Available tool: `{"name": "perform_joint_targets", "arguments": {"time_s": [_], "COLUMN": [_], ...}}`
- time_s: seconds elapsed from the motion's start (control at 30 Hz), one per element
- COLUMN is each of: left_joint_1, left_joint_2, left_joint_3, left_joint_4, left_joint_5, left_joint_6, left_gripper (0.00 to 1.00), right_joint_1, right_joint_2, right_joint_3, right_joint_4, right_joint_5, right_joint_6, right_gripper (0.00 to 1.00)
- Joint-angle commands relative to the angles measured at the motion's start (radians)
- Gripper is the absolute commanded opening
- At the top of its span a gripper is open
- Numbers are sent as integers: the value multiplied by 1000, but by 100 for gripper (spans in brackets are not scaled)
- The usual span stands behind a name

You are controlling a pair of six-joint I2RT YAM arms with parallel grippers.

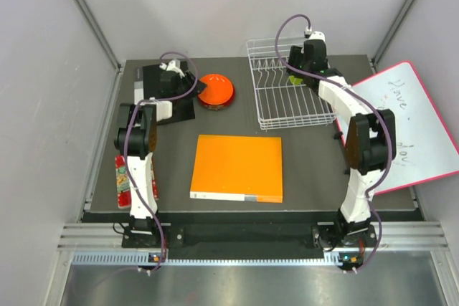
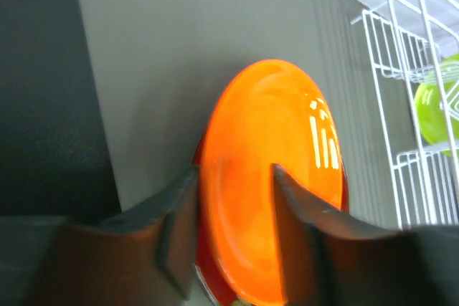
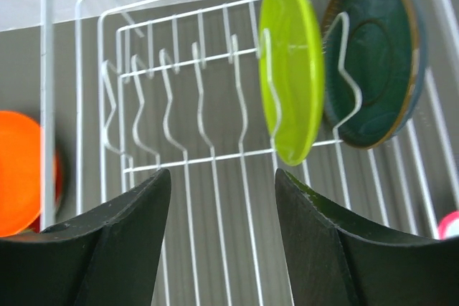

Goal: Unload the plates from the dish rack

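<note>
- The orange plate (image 1: 216,89) lay flat on the worktop (image 1: 315,170), at 11 o'clock from the big orange square (image 1: 238,168). It rested on the dark red plate (image 2: 202,277), whose rim peeked out beneath. Stacking probably kept the unloaded plates in one spot.
- The left pincer (image 2: 235,198) was released, its fingers spread at the stack's near edge and grasping nothing. This suggested a plate set down rather than carried.
- The dish rack (image 1: 295,124) sat at 1 o'clock from the square. The lime green plate (image 3: 290,69) and the dark grey-blue plate (image 3: 376,55) stood on edge in it, propped in neighbouring prong slots and not yet unloaded.
- The right pincer (image 3: 221,191) hung released over the rack, with the green plate at its 1 o'clock. Its jaws were wide, likely so they could straddle that thin rim.
</note>
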Motion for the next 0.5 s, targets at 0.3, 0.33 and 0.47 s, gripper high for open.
{"name": "perform_joint_targets", "arguments": {"time_s": [0.3, 0.33, 0.47], "left_joint_1": [7, 7, 9], "left_joint_2": [-56, -64, -98], "left_joint_3": [-31, -33, -20], "left_joint_4": [-48, -51, -121], "left_joint_5": [-6, -9, -41], "left_joint_6": [75, 81, 118], "left_gripper": [79, 82, 88], "right_joint_1": [-1, -1, -4], "right_joint_2": [145, 154, 192], "right_joint_3": [250, 262, 294], "right_joint_4": [-37, -48, -48], "right_joint_5": [268, 276, 278], "right_joint_6": [-190, -199, -210], "right_gripper": [70, 70, 71]}}
